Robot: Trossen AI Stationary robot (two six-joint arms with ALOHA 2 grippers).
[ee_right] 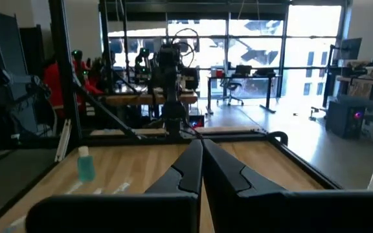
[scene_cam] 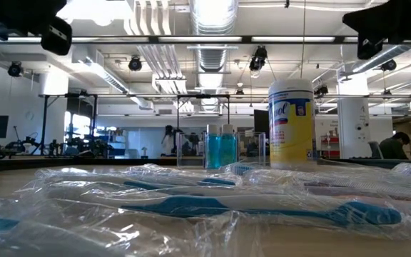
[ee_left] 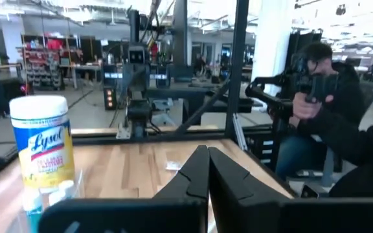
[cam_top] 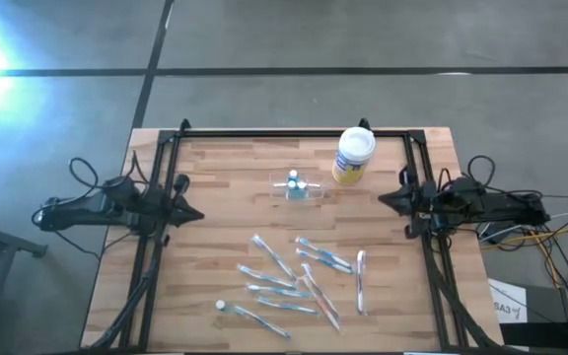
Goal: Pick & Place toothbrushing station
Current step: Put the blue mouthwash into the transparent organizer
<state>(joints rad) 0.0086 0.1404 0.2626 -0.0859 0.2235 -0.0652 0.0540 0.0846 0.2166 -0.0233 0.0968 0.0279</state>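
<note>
Though its clear walls barely show, the holder lies widthwise beside the canister; both grippers pressed together.

Illumination is bright and even across the desk in the high view; shadows under the objects are faint and short. A strong white glare burns out the upper left corner of the floor. In the low view, ceiling lights overexpose the upper middle, and the wrapped toothbrushes nearest the lens are soft and out of focus, their plastic showing pale sheen. The canister is sharper. In the right wrist view, large windows backlight the room and wash out; the near fingers read as dark silhouettes. The left wrist view is slightly soft overall.
</note>
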